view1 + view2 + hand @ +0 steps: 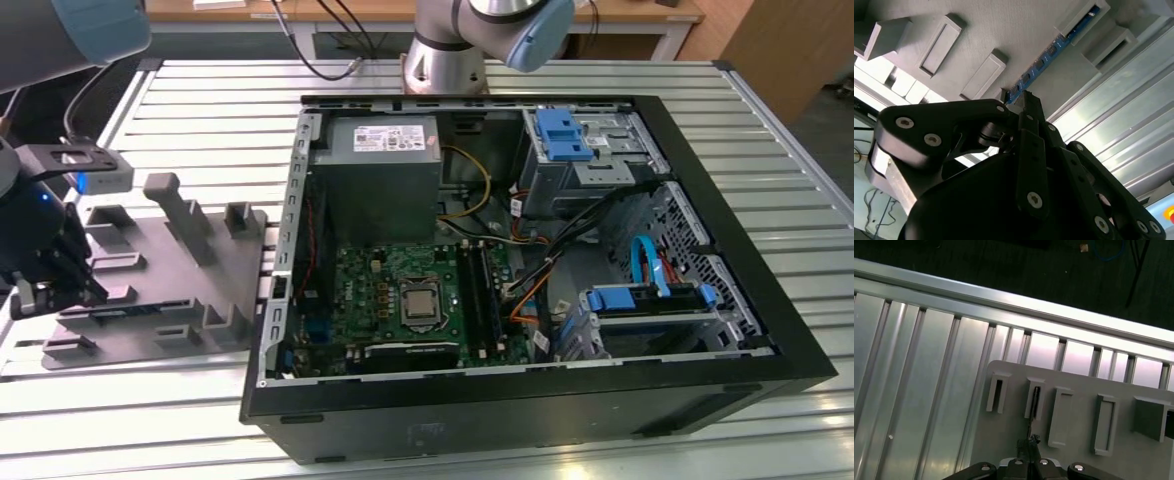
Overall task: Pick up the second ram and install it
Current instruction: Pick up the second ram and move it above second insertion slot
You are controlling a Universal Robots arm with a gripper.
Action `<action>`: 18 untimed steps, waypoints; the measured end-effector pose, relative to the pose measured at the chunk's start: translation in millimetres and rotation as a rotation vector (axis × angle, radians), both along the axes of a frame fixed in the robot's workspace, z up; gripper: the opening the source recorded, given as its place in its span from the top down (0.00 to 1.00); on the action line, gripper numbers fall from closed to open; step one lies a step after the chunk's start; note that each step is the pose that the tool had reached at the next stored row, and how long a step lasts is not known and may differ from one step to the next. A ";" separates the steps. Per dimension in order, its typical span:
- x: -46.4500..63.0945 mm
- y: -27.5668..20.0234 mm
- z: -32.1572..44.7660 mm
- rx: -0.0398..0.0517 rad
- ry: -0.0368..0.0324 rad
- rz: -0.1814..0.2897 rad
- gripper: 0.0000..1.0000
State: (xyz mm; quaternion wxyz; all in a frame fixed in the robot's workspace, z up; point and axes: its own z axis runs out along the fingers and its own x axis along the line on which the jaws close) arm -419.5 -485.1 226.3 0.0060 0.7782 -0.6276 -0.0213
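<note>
One arm reaches down at the exterior view's left, over one grey fixture plate (158,272) that lies on the slatted metal counter (767,215). One open computer case (694,170) stands just beside the plate, toward the exterior view's right. It contains one green motherboard (380,290), one power supply (380,150) and two blue drive brackets (571,135). The second ram (1054,47) is seated on edge in a slot of the fixture plate, and its row of black chips is seen in the second wrist view. The tip of the hand (1026,99) sits at one end of the stick. Whether the hand is clenched on the stick or released cannot be told. The first wrist view shows four slotted holders (1104,424) in a row on the plate. One of them carries the stick edge-on.
</note>
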 end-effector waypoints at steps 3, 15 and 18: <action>0.0 0.0 0.0 -0.0001 0.0000 0.023 0.90; 0.0 0.0 0.0 0.0000 0.0000 0.112 0.90; 0.0 0.5 -0.4 0.0000 -0.0001 0.113 0.90</action>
